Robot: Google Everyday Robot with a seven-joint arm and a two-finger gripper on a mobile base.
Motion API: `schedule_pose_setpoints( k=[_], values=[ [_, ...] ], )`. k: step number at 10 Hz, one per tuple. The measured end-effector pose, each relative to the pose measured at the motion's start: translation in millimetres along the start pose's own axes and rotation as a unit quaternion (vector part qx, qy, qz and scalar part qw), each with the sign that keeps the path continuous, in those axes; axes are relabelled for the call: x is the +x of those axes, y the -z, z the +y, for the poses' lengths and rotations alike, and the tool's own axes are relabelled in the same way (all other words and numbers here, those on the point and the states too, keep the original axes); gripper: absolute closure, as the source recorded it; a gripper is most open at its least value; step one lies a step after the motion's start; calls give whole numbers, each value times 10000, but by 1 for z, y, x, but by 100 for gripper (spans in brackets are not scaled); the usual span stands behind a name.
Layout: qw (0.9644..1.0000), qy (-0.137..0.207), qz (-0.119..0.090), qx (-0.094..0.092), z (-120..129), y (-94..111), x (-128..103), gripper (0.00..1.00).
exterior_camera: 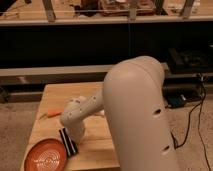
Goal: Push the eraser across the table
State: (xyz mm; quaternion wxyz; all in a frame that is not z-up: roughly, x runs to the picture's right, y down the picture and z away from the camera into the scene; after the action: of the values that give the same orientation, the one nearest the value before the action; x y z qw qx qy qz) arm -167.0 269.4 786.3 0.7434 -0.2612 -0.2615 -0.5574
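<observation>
Pincer [68,141] is down low at the counter's [95,145] near-left, fingers hidden; beside it lies the eraser [67,140], black. Just left sits an orange bowl [46,156], nothing visible inside. Orange carrot [51,114] farther back; dark shelving behind.

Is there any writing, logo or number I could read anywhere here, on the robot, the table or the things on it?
None can be read.
Robot arm: plain, no label.
Gripper, low over the table beside the orange bowl: no marking.
Orange carrot: any print too small.
Shelf clutter behind: too blurred.
</observation>
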Motion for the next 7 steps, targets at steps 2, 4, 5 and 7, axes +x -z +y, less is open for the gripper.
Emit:
schedule_pose_setpoints(
  k=[2, 4, 5, 7],
  values=[
    [10000, 27, 7, 0, -1, 1, 3, 100],
    [10000, 66, 13, -5, -2, 1, 5, 100],
    [10000, 83, 15, -4, -3, 1, 5, 100],
    [9999, 108, 23, 4, -2, 2, 7, 100]
  ],
)
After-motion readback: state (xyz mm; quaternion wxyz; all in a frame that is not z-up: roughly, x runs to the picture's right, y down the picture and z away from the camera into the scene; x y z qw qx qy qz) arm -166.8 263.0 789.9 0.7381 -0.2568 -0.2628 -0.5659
